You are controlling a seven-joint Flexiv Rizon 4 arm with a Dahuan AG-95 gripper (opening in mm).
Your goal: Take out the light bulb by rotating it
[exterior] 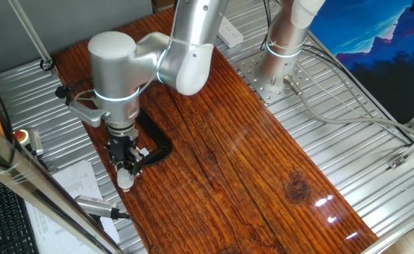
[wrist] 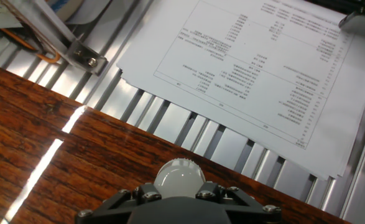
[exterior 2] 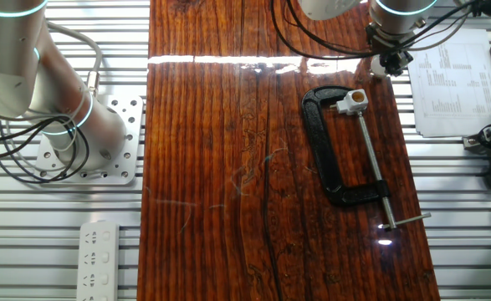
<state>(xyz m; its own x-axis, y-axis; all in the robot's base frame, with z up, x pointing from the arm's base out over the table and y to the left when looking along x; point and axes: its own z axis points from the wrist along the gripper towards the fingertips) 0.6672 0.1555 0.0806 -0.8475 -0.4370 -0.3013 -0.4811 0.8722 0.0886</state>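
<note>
The dark reddish-brown wooden tabletop (exterior 2: 228, 167) carries a black iron C-clamp (exterior 2: 333, 159) that pinches a small white square socket block with an orange centre (exterior 2: 354, 100), which now holds nothing in it. Beyond the tabletop's edge, on the ribbed metal frame, lie a printed white paper sheet (wrist: 257, 68) and a silver cylindrical tool with a black cable (exterior: 97, 206). The black two-finger gripper (exterior: 125, 164) is closed on the small white domed light bulb (exterior: 125, 180), holding it clear of the socket near the tabletop's edge.
</note>
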